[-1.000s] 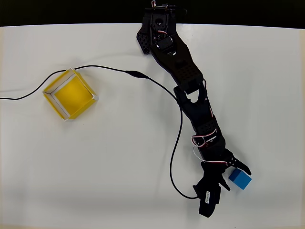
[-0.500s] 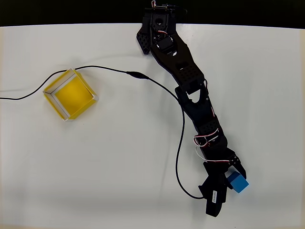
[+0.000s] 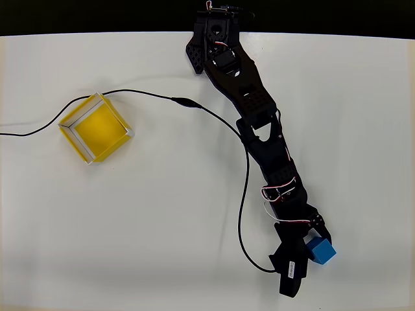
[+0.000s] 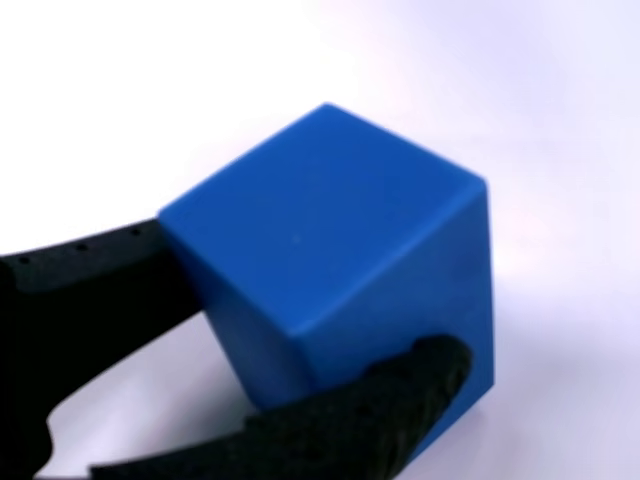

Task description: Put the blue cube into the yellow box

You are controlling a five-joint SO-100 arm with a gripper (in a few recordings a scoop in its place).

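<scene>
The blue cube [image 3: 321,251] lies on the white table at the lower right of the overhead view, with my gripper [image 3: 314,242] shut on it. In the wrist view the blue cube [image 4: 330,250] sits tilted between the two black fingers of the gripper [image 4: 305,300], one pressing its left face and one its lower right edge. The yellow box [image 3: 72,138] stands open-topped at the left of the table, far from the gripper, and holds nothing.
A black cable [image 3: 240,194] runs from the left edge past the box's top corner, then loops down beside the arm. The arm's base [image 3: 217,39] sits at the table's far edge, against a dark strip.
The open fingers have shut onto the cube. The cube has shifted slightly left and down, and the gripper has turned a little around it.
</scene>
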